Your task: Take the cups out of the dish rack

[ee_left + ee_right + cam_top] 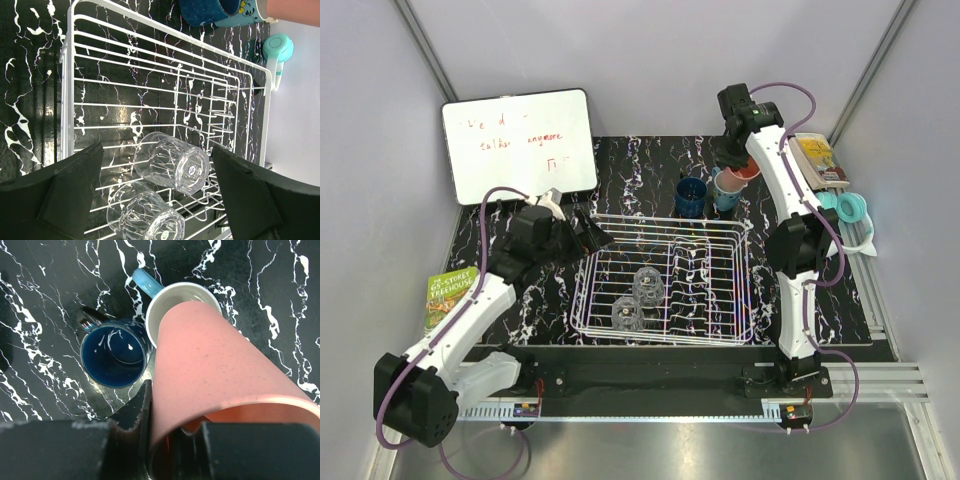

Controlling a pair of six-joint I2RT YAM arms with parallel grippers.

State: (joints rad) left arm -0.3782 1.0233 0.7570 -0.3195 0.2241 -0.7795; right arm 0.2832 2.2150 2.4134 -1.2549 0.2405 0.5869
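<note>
Gray walls [380,150] stand around my black desk [640,165] with white lines. The blue cup [691,197] and teal mug [725,196] are out, behind the dish rack [670,217], and my right end effector [733,158] is clamped on the pink tumbler [215,370] by them. 2 clear cups [647,284] lie in the rack, near my left end effector [583,232], fingers apart and empty.

Marbled table [650,160]: dish rack [670,218], blue cup [690,197], teal mug [180,292] (adjacent), whiteboard [520,145] perhaps leaning.
</note>
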